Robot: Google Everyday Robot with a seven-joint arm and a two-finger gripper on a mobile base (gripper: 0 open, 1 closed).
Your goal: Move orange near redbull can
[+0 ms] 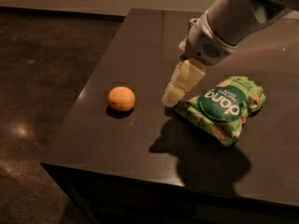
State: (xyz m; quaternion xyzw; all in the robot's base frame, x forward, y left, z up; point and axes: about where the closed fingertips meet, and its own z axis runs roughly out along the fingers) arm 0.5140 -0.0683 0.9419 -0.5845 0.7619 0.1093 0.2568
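— Where is the orange (121,98)?
— On the dark counter (117,143), towards its left edge and nearer the front than the back; it sits by itself with a small shadow under it; nothing touches it.
— And the gripper (169,98)?
— It reaches down from the upper right on a white arm (224,27); its pale tip hangs low over the counter, to the right of the orange and level with it in the view; a strip of counter shows between them, so they are near but apart.
— Spread or pressed together?
— I cannot tell; the pale parts overlap from this angle.
— Anything else?
— A green Dang snack bag (224,107) lies flat just beside the gripper's tip, on its right; the arm's shadow falls on the counter in front of it.
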